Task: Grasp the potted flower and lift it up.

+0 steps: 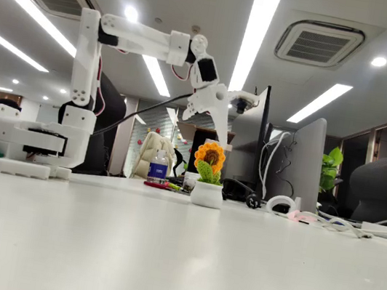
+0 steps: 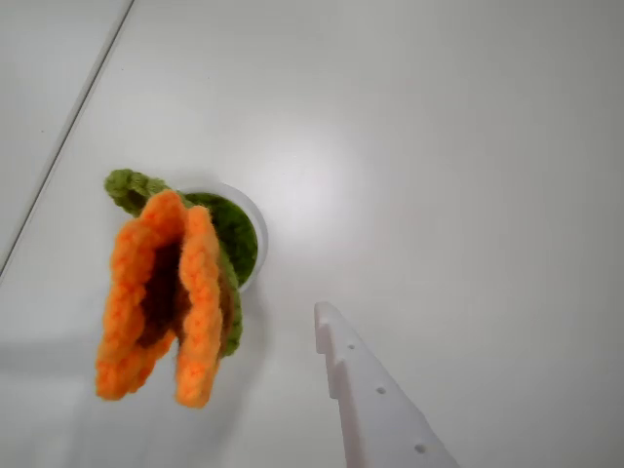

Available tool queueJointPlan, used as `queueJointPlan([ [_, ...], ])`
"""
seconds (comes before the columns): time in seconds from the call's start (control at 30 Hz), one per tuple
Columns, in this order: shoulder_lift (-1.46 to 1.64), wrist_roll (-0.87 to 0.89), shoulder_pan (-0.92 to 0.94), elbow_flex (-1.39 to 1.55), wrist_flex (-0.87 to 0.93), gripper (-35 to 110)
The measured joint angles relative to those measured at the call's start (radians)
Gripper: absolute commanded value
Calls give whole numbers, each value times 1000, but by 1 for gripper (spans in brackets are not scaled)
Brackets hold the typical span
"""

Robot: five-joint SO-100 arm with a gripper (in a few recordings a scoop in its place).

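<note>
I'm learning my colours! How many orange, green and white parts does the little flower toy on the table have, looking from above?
Orange flower head: 1
Green parts, a leaf and the green filling in the pot: 2
White pot: 1
Total: 4 parts of the potted flower.

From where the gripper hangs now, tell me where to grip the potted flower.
Grip the potted flower by its round white pot, coming straight down. The gripper hovers above it; the soft flower head leans to one side in the wrist view, so it would probably give.

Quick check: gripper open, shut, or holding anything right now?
Gripper: empty, above the potted flower, not touching it; fully open.
</note>
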Motion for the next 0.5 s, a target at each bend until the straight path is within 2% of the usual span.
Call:
queueJointPlan([
  [0.5,-52,17,-25,0,-43,86],
])
